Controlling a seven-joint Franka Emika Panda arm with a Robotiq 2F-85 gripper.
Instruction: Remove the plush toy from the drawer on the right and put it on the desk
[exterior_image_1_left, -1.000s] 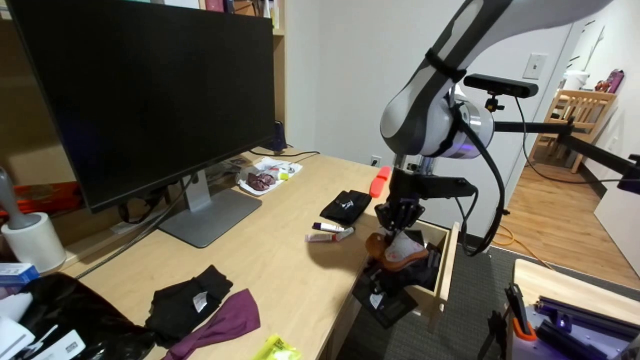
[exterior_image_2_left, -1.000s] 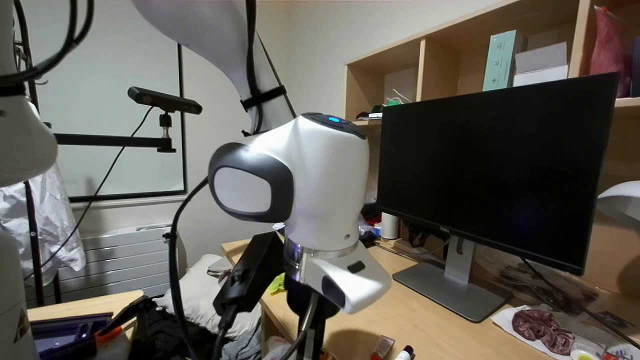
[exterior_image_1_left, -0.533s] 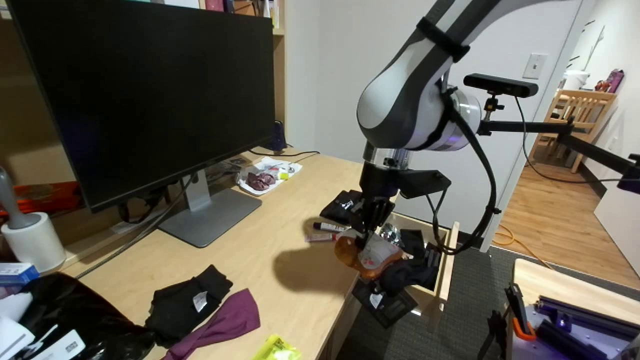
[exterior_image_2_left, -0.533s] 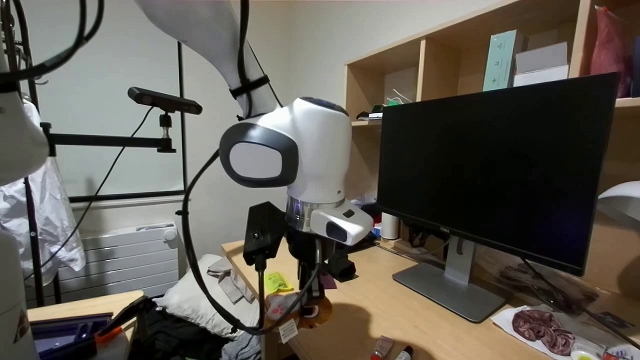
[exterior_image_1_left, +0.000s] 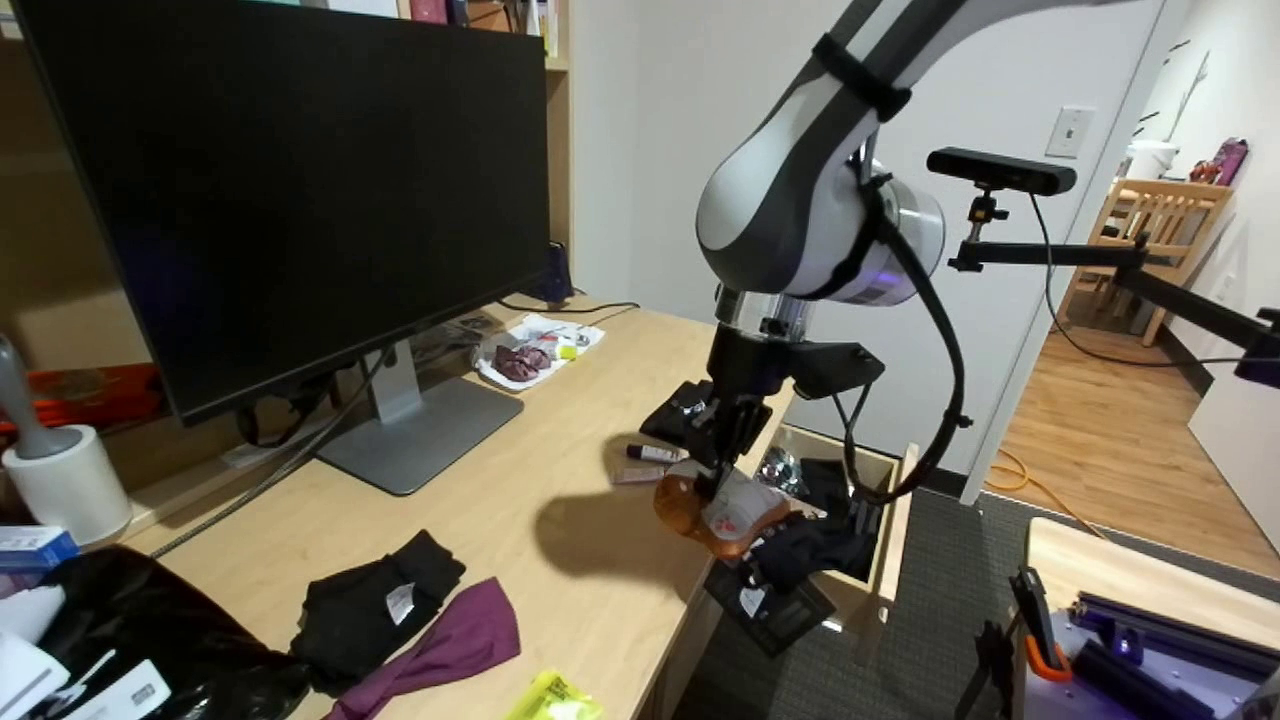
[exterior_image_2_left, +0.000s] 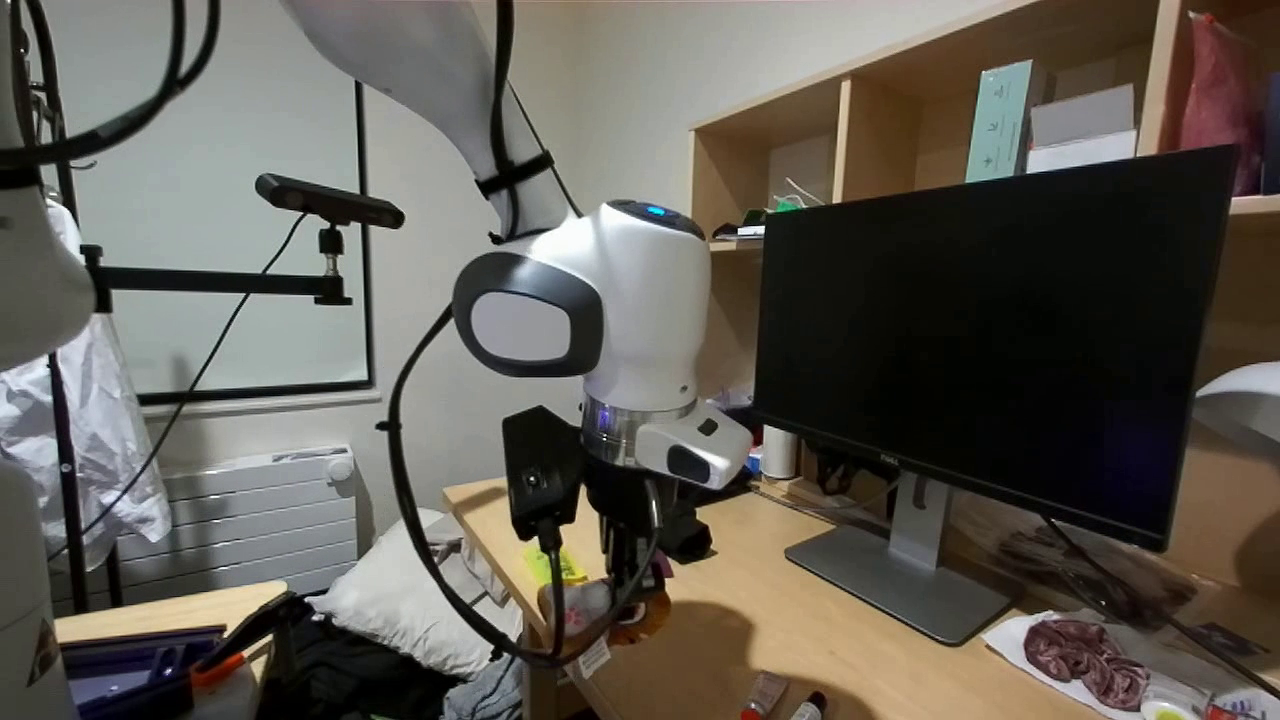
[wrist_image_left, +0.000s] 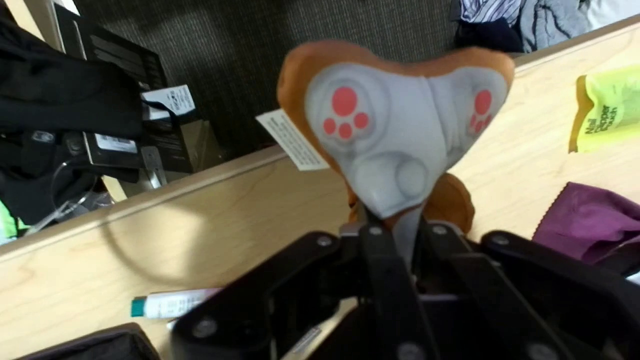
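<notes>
The plush toy (exterior_image_1_left: 735, 508), whitish with orange-brown parts and pink paw prints, hangs in my gripper (exterior_image_1_left: 708, 480). In the wrist view the toy (wrist_image_left: 385, 130) sticks out beyond the fingers (wrist_image_left: 395, 220), which are shut on its narrow part. It shows partly behind a cable in an exterior view (exterior_image_2_left: 585, 608). The toy is above the edge of the desk (exterior_image_1_left: 480, 540), beside the open drawer (exterior_image_1_left: 893, 530). Its shadow lies apart from it on the desk. The drawer holds black cloth and other dark things.
A black pouch (exterior_image_1_left: 672, 410) and small tubes (exterior_image_1_left: 645, 474) lie on the desk near the gripper. A purple cloth (exterior_image_1_left: 455, 640), a black cloth (exterior_image_1_left: 375, 600) and a yellow packet (exterior_image_1_left: 555, 698) lie nearer the camera. A large monitor (exterior_image_1_left: 300, 200) stands at the back.
My gripper has carried the plush toy from above the drawer sideways toward the desk. The movement in the last half second is small. The drawer has not moved.
</notes>
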